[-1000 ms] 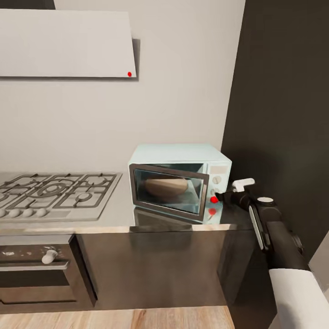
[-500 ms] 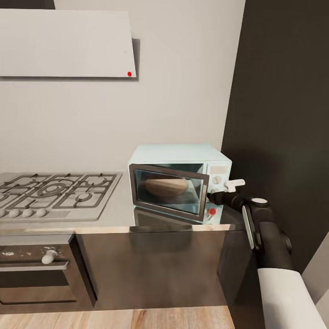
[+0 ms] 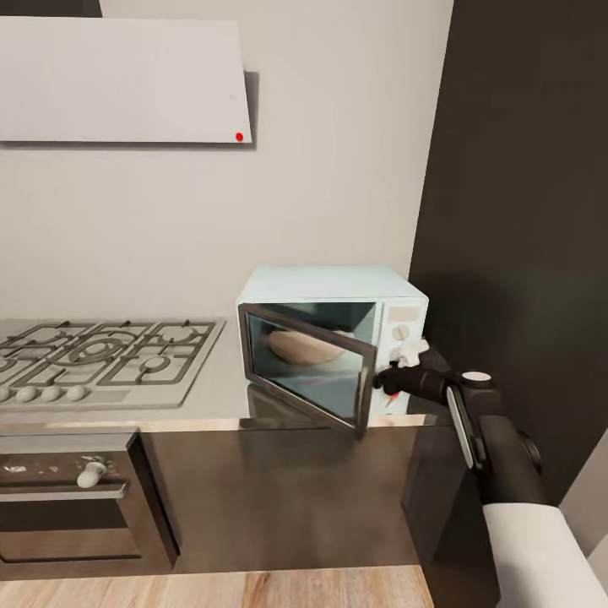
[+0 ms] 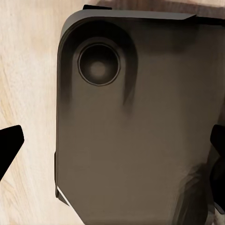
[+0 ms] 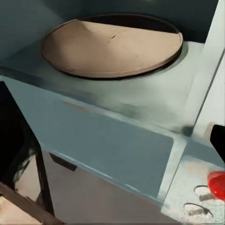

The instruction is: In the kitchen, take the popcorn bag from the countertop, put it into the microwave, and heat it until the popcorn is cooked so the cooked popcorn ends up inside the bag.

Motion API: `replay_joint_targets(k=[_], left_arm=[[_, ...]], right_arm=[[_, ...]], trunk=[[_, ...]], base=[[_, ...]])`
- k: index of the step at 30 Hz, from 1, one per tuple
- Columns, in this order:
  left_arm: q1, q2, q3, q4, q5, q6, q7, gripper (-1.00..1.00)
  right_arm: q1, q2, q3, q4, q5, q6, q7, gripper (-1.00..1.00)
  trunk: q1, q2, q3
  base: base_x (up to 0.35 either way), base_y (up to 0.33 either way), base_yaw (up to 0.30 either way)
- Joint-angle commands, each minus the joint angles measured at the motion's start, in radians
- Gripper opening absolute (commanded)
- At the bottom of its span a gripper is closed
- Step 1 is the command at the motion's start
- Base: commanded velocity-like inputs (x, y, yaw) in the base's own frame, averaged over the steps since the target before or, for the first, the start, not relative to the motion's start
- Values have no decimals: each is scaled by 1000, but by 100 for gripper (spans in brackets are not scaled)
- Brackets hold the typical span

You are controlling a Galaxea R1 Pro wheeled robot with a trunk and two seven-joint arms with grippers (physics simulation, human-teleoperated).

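Grey steel countertop (image 3: pixel 226 371) along a pale kitchen wall, and the microwave (image 3: pixel 338 285) sits on it just right of the gas hob (image 3: pixel 101 350). And the door (image 3: pixel 308 371) is coming out! Half a second ago it stood barely ajar; now its free edge swings well clear of the microwave's front. The right gripper (image 3: pixel 397 373) is tucked in at that free edge, just in front of the microwave's dial panel. Whether its jaws are pinched on the door or only hooked behind it, I cannot tell.

From the right wrist the microwave's cavity lies open, with a tan round turntable (image 5: pixel 112 44) on its floor and the red button (image 5: pixel 217 184) close by. The left gripper (image 4: pixel 112 150) hangs over the robot's own dark body, jaws spread wide and empty.

My read: the microwave is being opened. Once the door is fully out, the cavity should be reachable for the popcorn bag.
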Motion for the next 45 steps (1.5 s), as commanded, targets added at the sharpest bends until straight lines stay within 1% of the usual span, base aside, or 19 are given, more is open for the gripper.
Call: replay_joint_targets(k=[1,9,17,21,23,24,25,29,32,34,40,42,43,45], left_arm=[[0,0,2,0,8,-2,0,100],[0,-1,3,0,8,-2,0,100],[0,-2,4,0,8,-2,0,100],[0,-2,4,0,8,-2,0,100],[0,-2,4,0,8,-2,0,100],[0,-2,3,0,8,-2,0,100],[0,-1,3,0,8,-2,0,100],[0,0,2,0,8,-2,0,100],[0,0,2,0,8,-2,0,100],[0,0,2,0,8,-2,0,100],[0,0,2,0,8,-2,0,100],[0,-1,2,0,8,-2,0,100],[0,-1,2,0,8,-2,0,100],[0,-1,2,0,8,-2,0,100]], right_arm=[[1,-1,-2,-1,10,2,12,100],[2,-3,-2,-2,11,2,13,100],[3,-2,-1,-1,17,2,14,100],[3,1,1,-2,9,3,13,100],[3,8,3,-2,7,3,13,100],[3,16,4,-2,7,3,13,100],[3,27,5,-2,6,3,13,100],[3,45,8,-4,6,2,14,100],[3,64,8,-4,7,2,13,100],[3,68,8,-4,8,2,11,100],[2,68,7,-4,13,0,6,100],[3,63,4,-5,18,-17,2,100],[3,59,1,-6,20,-40,-3,100],[2,57,-1,-8,20,-51,-14,100]], trunk=[[0,-1,-1],[0,-1,-1],[0,-1,-1],[0,-1,-1],[0,-1,-1],[0,-1,-1],[0,-1,-1],[0,-1,-1],[0,-1,-1],[0,-1,-1],[0,-1,-1],[0,-1,-1],[0,-1,-1],[0,-1,-1]], base=[[0,0,0],[-31,0,0],[-287,0,0],[-315,0,0],[-278,0,0],[-163,0,0],[-67,0,0],[-21,0,0],[-2,0,0],[0,0,0],[0,0,0],[0,0,0],[0,0,0],[0,0,0]])
